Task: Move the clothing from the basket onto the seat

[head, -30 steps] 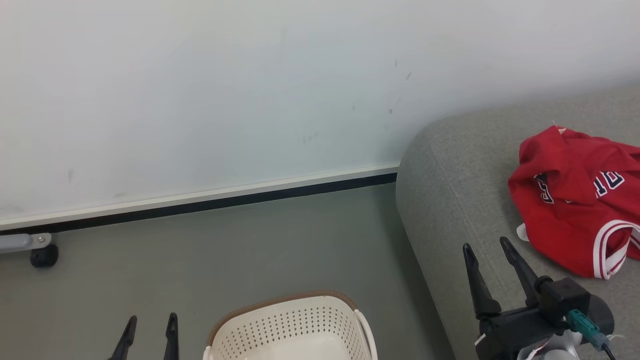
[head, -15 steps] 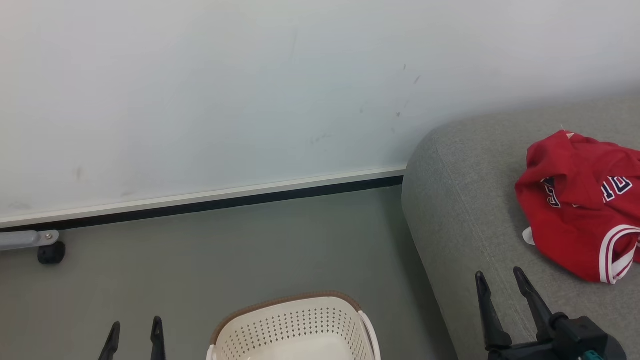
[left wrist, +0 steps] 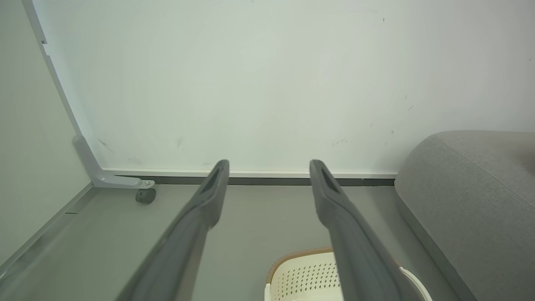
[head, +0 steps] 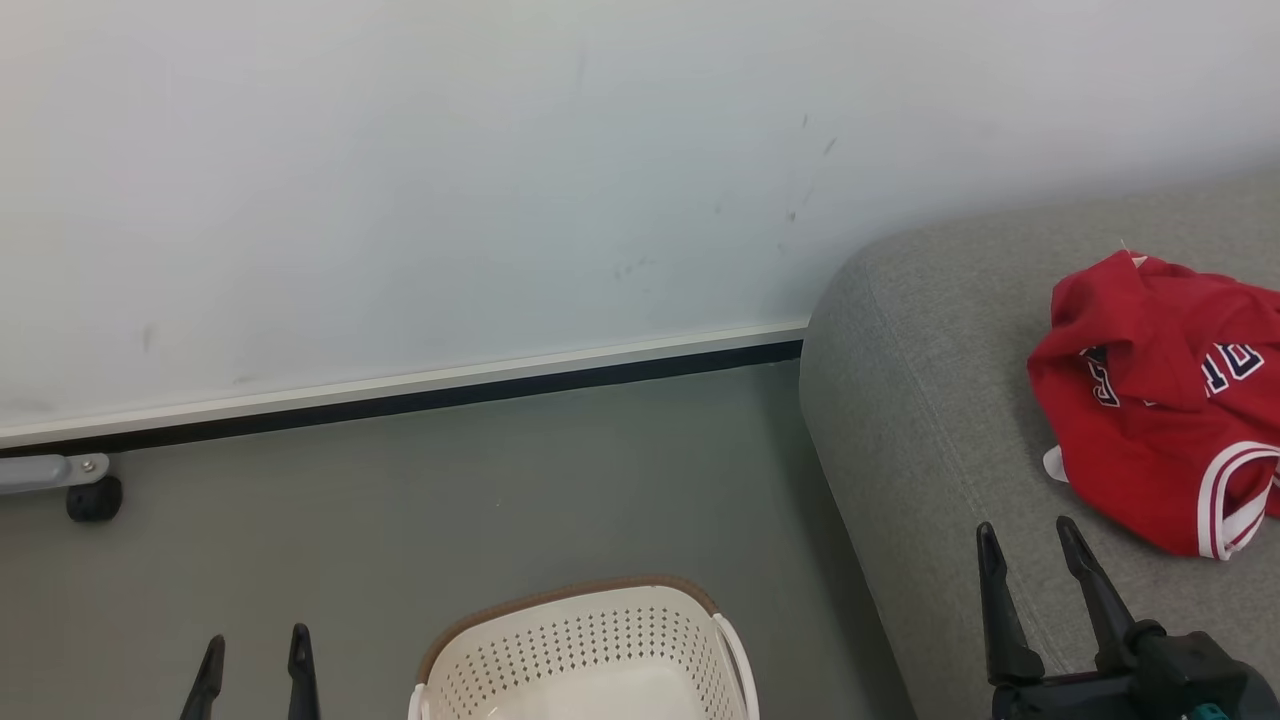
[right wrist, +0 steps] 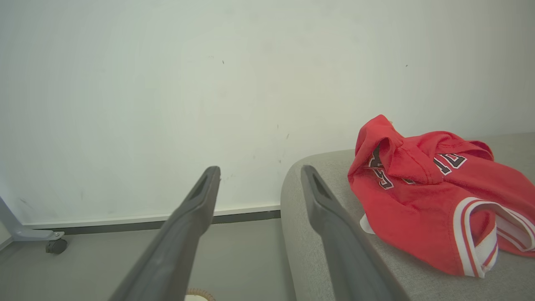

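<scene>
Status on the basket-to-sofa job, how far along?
Done: the red clothing lies crumpled on the seat, apart from the basket. In hand: nothing; the left gripper and right gripper are both open and empty, the right one near the seat. Left: likely little; the part of the basket's inside in view looks bare, but its near part is cut off.

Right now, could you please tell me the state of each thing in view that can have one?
Red jersey: crumpled heap lying on the grey sofa, ungripped.
Laundry basket: upright on the floor, no clothing in the visible part.
Left gripper: fingers open, empty.
Right gripper: fingers open, empty, above the sofa's edge.
</scene>
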You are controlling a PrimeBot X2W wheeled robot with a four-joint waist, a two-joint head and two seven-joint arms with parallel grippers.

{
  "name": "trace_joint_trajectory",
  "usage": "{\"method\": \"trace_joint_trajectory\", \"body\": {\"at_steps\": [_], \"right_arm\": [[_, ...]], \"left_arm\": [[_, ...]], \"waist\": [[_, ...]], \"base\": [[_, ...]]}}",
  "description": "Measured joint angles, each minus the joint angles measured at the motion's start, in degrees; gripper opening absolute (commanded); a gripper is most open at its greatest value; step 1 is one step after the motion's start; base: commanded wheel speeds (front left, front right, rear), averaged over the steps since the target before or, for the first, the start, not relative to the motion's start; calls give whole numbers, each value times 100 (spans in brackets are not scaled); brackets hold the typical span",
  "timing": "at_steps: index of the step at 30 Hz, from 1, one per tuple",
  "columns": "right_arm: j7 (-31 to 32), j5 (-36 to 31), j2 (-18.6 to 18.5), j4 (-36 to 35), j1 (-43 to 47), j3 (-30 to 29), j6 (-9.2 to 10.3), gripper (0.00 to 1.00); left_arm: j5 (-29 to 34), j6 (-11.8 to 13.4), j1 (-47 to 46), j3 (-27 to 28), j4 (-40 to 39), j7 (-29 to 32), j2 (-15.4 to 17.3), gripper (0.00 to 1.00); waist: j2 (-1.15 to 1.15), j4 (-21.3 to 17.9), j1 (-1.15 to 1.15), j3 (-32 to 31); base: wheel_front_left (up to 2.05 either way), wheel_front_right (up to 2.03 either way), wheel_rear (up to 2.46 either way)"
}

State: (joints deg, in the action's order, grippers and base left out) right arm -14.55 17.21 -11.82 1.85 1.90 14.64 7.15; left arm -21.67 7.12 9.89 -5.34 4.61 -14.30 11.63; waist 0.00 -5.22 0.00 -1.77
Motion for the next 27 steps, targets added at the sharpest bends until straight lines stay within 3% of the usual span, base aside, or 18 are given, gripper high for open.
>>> {"method": "trace_joint_trajectory", "body": {"at_steps": [17,18,27], "right_arm": [[23,-222,163,-163,33,-220,0,100],[33,-223,170,-164,33,-226,0,0],[92,-124,275,141,185,-238,-26,0]], "left_arm": [[73,0,-3,141,-44,-1,-22,100],[86,0,-3,141,-44,-1,-22,0],[-7,-59,34,109,240,67,-169,0]], "waist": [[0,63,0,97],[0,63,0,98],[0,71,0,104]], "base": [[0,0,0],[0,0,0],[0,0,0]]}}
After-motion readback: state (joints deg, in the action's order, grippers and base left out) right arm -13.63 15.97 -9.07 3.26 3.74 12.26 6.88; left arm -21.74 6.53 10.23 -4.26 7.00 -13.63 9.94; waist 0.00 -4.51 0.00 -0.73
